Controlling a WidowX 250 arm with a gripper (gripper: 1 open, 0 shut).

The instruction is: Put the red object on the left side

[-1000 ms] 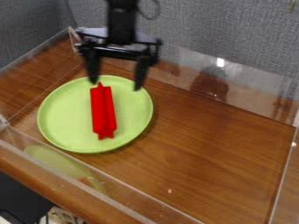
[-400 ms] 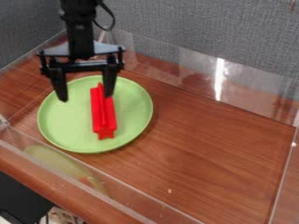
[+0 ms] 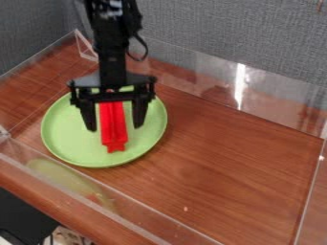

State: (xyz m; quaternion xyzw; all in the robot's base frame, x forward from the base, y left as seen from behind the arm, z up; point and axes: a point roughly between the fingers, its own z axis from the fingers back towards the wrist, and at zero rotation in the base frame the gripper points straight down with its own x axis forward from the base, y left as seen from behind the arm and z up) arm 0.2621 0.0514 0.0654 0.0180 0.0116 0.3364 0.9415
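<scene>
Claw over the red object on the green plate

The claw (image 3: 115, 117) points straight down with its fingers (image 3: 88, 115) spread apart, one on each side of the red object (image 3: 114, 127), gripping nothing. The red object lies flat on the green plate (image 3: 61, 134) (whether the fingertips touch the plate cannot be told), which sits on the wooden worktop (image 3: 230, 163) toward its left edge, inside clear walls (image 3: 243, 81).

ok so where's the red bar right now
In the camera view the red bar lies on the green plate, left of centre on the wooden table, between the fingers of the open gripper.
</scene>
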